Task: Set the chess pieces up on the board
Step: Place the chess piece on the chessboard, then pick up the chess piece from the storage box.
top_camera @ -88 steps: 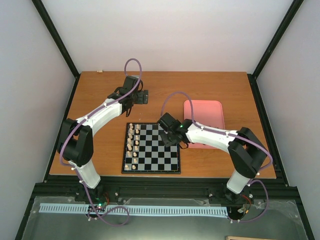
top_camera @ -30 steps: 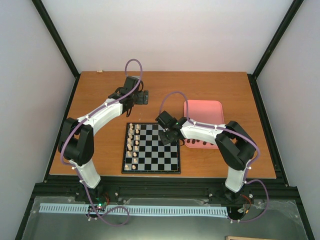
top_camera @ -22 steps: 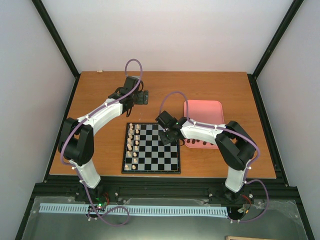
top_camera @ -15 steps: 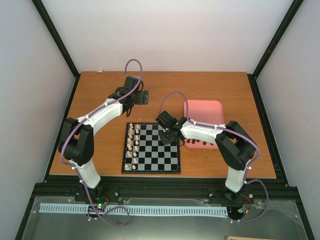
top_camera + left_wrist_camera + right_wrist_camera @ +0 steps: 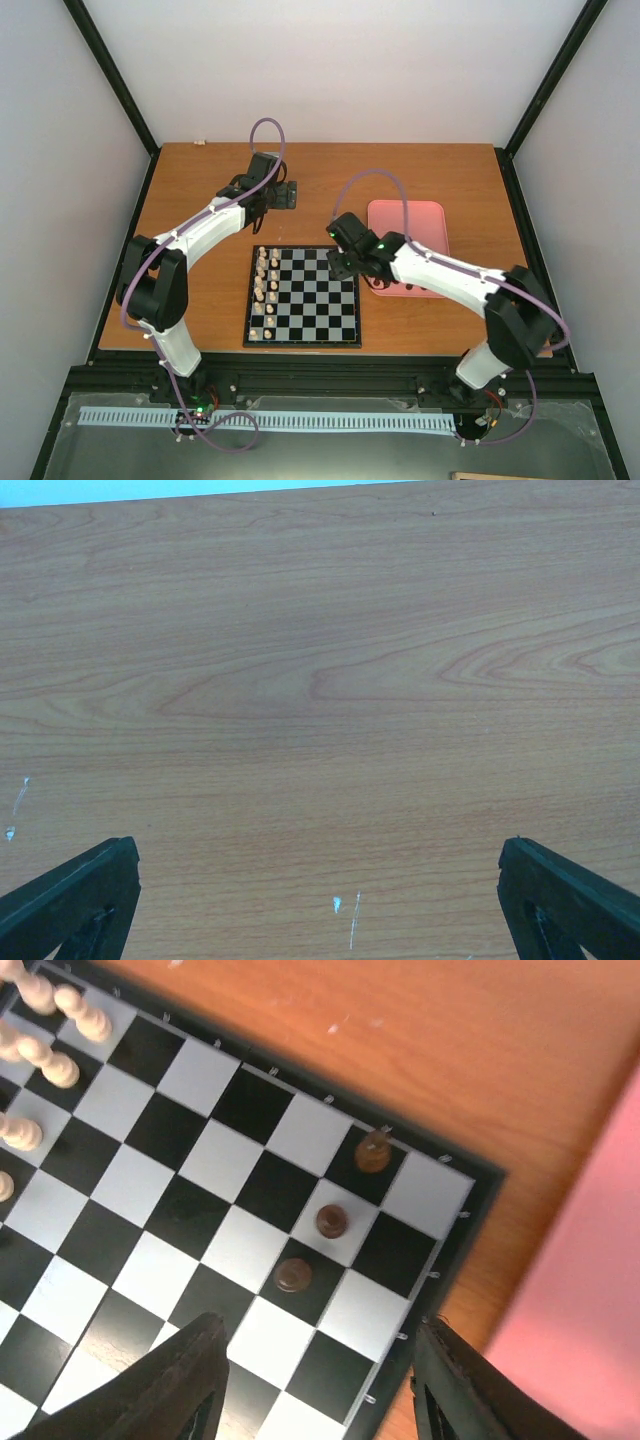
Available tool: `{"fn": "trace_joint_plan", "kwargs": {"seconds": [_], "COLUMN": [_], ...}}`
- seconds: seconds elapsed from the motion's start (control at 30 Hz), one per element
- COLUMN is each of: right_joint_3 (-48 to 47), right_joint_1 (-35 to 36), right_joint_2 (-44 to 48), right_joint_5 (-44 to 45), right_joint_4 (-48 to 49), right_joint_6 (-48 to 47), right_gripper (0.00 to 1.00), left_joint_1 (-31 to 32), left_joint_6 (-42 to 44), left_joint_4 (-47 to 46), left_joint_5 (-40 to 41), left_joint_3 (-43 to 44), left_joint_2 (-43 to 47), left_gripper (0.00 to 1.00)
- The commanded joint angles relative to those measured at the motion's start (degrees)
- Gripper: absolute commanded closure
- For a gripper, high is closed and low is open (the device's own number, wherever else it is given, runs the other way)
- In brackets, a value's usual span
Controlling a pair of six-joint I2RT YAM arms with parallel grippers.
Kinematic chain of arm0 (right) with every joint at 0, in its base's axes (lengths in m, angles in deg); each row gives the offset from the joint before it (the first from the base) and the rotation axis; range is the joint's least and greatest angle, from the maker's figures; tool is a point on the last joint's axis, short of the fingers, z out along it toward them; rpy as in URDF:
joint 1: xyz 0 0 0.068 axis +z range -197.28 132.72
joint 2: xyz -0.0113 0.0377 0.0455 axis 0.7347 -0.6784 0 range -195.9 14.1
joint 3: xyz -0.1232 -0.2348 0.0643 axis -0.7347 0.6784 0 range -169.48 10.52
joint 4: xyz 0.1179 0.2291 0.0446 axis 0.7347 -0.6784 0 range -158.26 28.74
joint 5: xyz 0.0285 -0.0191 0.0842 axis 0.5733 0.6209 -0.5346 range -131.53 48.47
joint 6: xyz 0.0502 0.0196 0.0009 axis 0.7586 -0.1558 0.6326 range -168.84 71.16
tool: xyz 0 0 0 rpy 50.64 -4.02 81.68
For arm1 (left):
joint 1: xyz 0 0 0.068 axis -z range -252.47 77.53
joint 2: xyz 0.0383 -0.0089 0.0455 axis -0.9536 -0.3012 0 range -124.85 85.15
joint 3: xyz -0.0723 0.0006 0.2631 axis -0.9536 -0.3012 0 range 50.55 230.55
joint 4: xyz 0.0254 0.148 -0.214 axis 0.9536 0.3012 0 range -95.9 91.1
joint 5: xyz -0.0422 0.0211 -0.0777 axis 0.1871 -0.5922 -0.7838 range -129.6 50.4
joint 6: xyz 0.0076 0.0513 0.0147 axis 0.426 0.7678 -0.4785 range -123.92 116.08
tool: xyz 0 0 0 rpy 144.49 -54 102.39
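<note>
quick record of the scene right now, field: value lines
left gripper: open, empty, over bare table
right gripper: open, empty, above the board's far right corner
board: pale pieces along its left side
dark pieces: three in a line, one column in from the tray-side edge
pink tray: right of the board

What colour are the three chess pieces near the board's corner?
The three chess pieces are dark brown, clearest in the right wrist view.
</note>
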Motion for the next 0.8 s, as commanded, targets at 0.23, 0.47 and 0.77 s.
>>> {"fn": "trace_joint_plan", "kwargs": {"seconds": [0.23, 0.47, 0.77], "right_joint_3": [8.37, 9.54, 9.14], "right_joint_1": [-16.66, -21.67, -24.71], "right_joint_2": [6.76, 2.39, -2.86], "right_joint_5": [6.43, 7.13, 8.44], "right_joint_4": [-1.38, 0.53, 2.52], "right_joint_6": [0.36, 0.59, 0.59], "right_gripper": [0.48, 0.49, 0.51], "left_joint_1": [-0.3, -0.34, -0.34], "left_joint_6": [-0.44, -0.44, -0.53], "left_joint_4": [0.45, 0.44, 0.26], "left_joint_5": [-0.47, -0.92, -1.07], "left_joint_3": [2.23, 2.28, 2.24], "left_joint_2": [-0.83, -0.8, -0.9], "left_gripper": [0.0, 0.0, 0.0]}}
